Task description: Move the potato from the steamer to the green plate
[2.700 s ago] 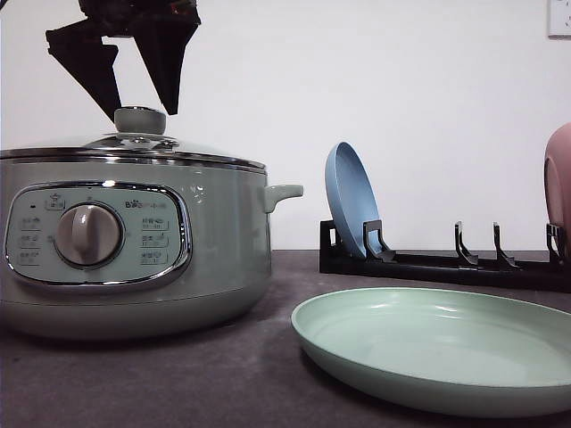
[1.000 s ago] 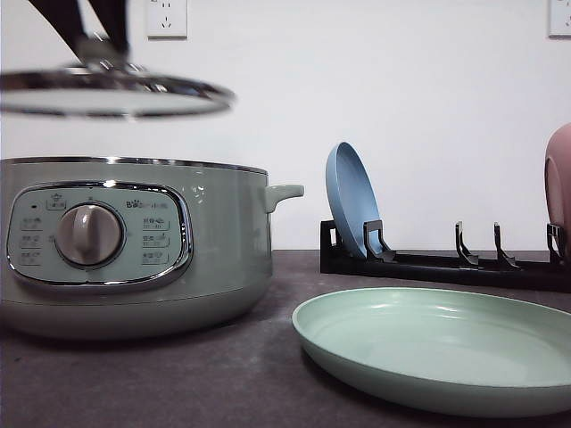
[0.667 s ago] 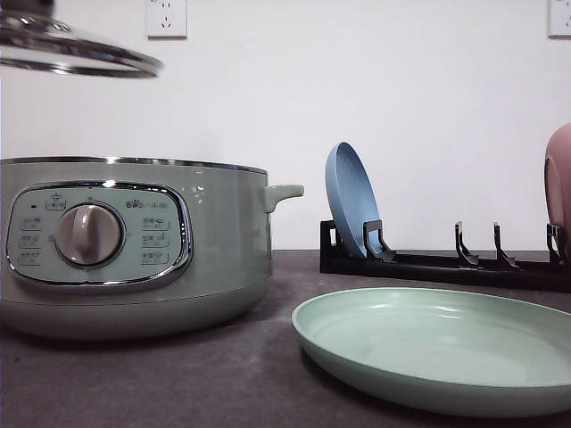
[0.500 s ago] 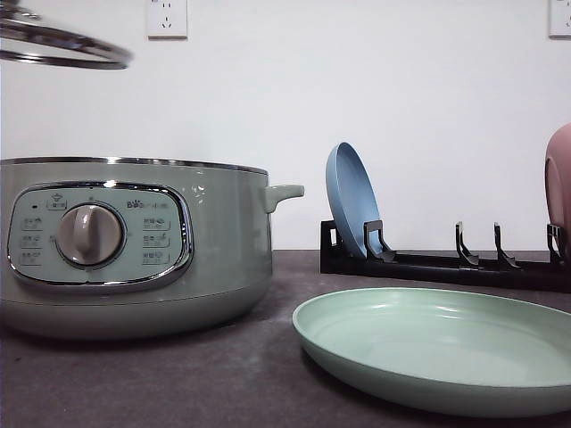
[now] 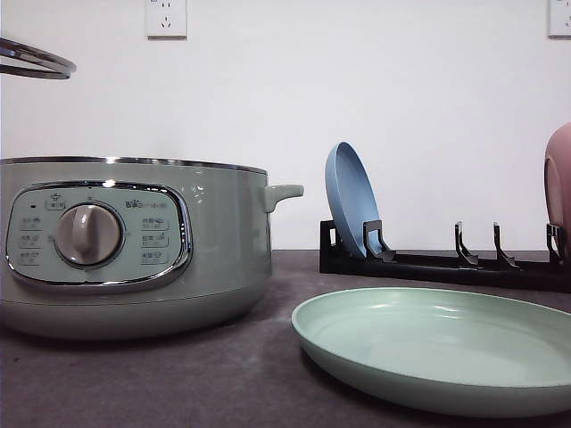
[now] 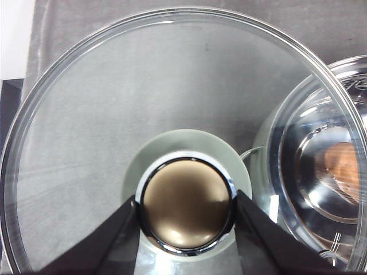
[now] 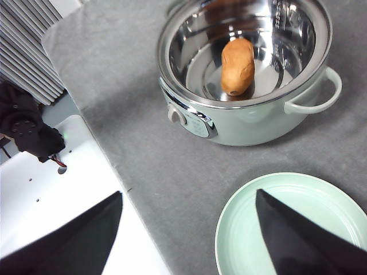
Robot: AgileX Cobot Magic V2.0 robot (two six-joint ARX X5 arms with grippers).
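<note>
The steamer (image 5: 134,245) stands open at the table's left, its pale-green body and dial facing me. In the right wrist view the orange-brown potato (image 7: 237,66) lies in the steamer's (image 7: 246,74) steel bowl. My left gripper (image 6: 186,200) is shut on the knob of the glass lid (image 6: 103,114), held up and off to the left of the steamer (image 6: 321,172); the lid's rim (image 5: 36,58) shows at the upper left of the front view. The green plate (image 5: 437,343) lies flat to the right of the steamer. High above the green plate (image 7: 241,229), my right gripper (image 7: 188,195) hangs open with nothing in it.
A black dish rack (image 5: 446,263) behind the plate holds a blue plate (image 5: 351,201) upright and a pink dish (image 5: 558,192) at the far right. The grey tabletop's front edge (image 7: 106,172) borders a white base. A wall socket (image 5: 167,18) sits on the back wall.
The lid, which sat on the steamer at first, has been lifted off by my left gripper and carried up and leftward, almost out of the front view.
</note>
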